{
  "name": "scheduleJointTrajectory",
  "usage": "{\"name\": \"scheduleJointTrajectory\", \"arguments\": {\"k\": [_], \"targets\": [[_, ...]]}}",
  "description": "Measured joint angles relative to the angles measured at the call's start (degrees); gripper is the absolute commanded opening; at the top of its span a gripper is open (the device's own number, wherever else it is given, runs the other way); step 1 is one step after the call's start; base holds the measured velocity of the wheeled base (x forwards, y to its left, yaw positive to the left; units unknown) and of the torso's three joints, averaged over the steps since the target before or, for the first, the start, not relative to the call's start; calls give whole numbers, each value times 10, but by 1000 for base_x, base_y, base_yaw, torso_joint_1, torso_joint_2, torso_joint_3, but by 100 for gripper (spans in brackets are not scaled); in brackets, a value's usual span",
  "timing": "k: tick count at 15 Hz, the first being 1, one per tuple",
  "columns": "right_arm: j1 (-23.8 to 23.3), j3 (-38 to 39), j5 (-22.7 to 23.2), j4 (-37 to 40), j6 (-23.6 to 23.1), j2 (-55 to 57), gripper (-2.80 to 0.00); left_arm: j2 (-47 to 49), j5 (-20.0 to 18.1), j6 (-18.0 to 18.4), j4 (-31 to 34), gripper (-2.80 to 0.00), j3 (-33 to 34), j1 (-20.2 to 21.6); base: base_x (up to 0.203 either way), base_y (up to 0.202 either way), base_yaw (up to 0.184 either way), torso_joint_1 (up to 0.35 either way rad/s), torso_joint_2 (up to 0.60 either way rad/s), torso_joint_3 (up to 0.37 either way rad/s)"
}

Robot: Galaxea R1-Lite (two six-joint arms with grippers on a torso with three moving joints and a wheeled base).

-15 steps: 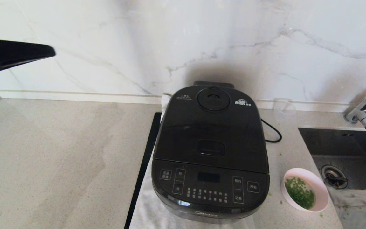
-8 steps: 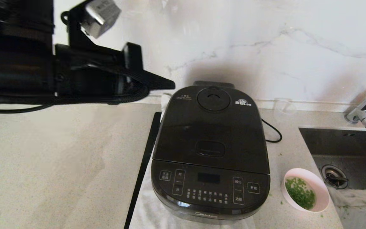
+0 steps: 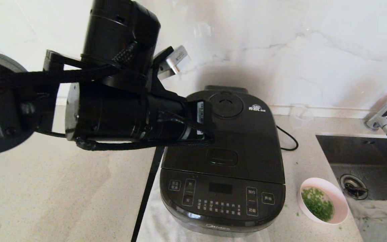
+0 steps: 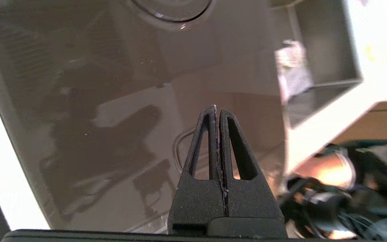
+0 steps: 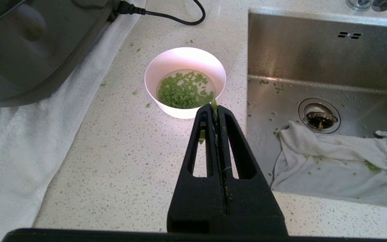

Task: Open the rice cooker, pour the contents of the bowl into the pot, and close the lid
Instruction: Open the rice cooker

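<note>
The rice cooker (image 3: 222,161) is seen at centre frame in the head view, its lid (image 3: 225,134) down. The left gripper (image 4: 217,111) is held over the lid, near the release button (image 3: 222,157), its fingers pressed together on nothing. The bowl (image 3: 323,205) (green bits (image 5: 184,90) in water) sits at lower right, beside the sink (image 3: 375,158). The right gripper (image 5: 215,109), fingers also pressed together, is seen near the bowl.
</note>
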Motion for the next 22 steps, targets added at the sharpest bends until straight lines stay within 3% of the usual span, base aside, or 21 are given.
{"name": "scheduleJointTrajectory", "arguments": {"k": [9,13,22], "targets": [[0,0,0,0,0,0,-280,37,71,-1,-4,-280,17,-29,0,0,0,0,0,0],[0,0,0,0,0,0,-280,52,75,-2,-59,-280,38,-33,0,0,0,0,0,0],[0,0,0,0,0,0,-280,38,77,-7,-56,-280,70,-34,0,0,0,0,0,0]]}}
